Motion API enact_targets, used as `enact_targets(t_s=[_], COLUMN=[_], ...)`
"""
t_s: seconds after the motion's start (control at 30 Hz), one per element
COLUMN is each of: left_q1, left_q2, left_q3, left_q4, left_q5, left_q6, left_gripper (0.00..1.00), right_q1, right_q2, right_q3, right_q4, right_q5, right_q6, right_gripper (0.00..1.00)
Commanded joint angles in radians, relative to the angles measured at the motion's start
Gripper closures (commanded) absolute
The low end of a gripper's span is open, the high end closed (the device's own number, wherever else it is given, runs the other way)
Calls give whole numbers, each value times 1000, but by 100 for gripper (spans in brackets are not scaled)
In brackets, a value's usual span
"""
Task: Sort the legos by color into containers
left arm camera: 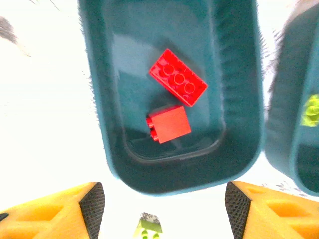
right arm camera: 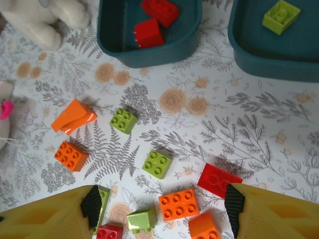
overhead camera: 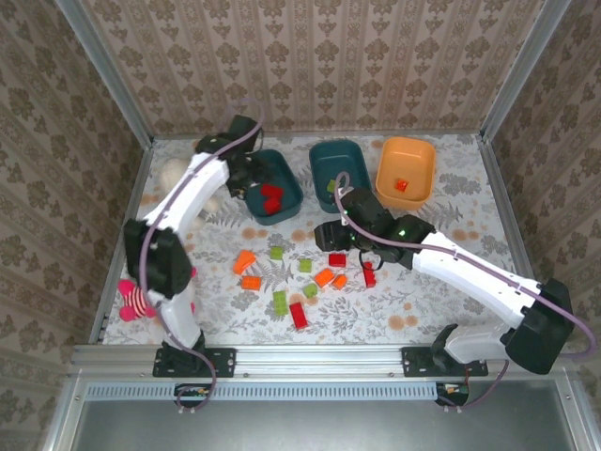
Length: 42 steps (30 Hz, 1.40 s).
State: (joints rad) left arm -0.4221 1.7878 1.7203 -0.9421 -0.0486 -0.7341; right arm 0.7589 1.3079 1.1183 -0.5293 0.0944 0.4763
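Top external: you are seeing the left end effector (overhead camera: 247, 180) hanging at the near-left rim of the left teal bin (overhead camera: 293, 193), where two red bricks (overhead camera: 270, 195) are lying. From here you cannot tell how its fingers are standing. The middle teal bin (overhead camera: 324, 150) and the orange bin (overhead camera: 406, 143) are sitting to its right along the far side of the desk (overhead camera: 470, 202), and the orange bin is carrying one reddish brick (overhead camera: 401, 185). The right end effector (overhead camera: 324, 235) is hovering just in front of the middle teal bin, at the far edge of the loose bricks (overhead camera: 304, 265), red, orange and green, which are lying scattered mid-desk. A white plush (overhead camera: 174, 174) and a pink striped plush (overhead camera: 136, 299) are sitting at the desk's left side. Left wrist: the left end effector (left arm camera: 163, 199) is showing its fingers (left arm camera: 92, 201) spread apart and gripping nothing, poised at the near end of the left teal bin (left arm camera: 99, 99). The two red bricks (left arm camera: 178, 77) are lying inside it, just beside each other. Right wrist: the right end effector (right arm camera: 163, 204) is also holding its fingers (right arm camera: 92, 204) apart and empty above the loose bricks (right arm camera: 158, 163). A green brick (right arm camera: 280, 16) is lying in the middle teal bin (right arm camera: 259, 59).
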Motion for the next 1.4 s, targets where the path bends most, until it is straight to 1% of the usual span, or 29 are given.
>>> enact_targets(t_s=[0.0,0.1,0.2,0.27,0.3,0.33,0.4,0.53,0.63,0.83,0.97,1.13,1.27,1.37], left_q1=[2,-8,-26,-28,-60,-66,-82,-87,-86,-85,-86,-86,-86,-86], left_q2=[-173,-347,-510,-610,-659,-698,-774,-892,-926,-904,-889,-888,-885,-879], left_q3=[-160,-371,-565,-681,-733,-775,-843,-910,-919,-891,-884,-887,-886,-887], left_q4=[90,170,226,272,286,291,282,232,211,212,220,224,224,231], left_q5=[33,75,106,134,143,148,149,137,128,119,123,123,125,128], left_q6=[-6,-14,-33,-26,-26,-27,-30,-37,-34,-32,-34,-31,-31,-33], left_gripper=[32,31,31,31,31,31,31,31,32,32,32,32,32,31], right_q1=[-41,-52,-53,-51,-51,-47,-31,-25,-6,6,12,18,19,19], right_q2=[10,25,92,151,171,183,207,280,356,455,504,560,570,574], right_q3=[13,-2,-4,-25,-36,-46,-66,-43,-1,52,93,121,124,131], right_q4=[-97,-156,-250,-278,-284,-279,-277,-312,-344,-353,-347,-351,-350,-359], right_q5=[48,4,-67,-129,-161,-181,-165,-127,-93,-59,-81,-102,-108,-113], right_q6=[72,80,80,61,40,12,-59,-164,-224,-282,-306,-310,-296,-292], right_gripper=[32,35,36,36,35,34,32,28,27,28,33,43,46,52])
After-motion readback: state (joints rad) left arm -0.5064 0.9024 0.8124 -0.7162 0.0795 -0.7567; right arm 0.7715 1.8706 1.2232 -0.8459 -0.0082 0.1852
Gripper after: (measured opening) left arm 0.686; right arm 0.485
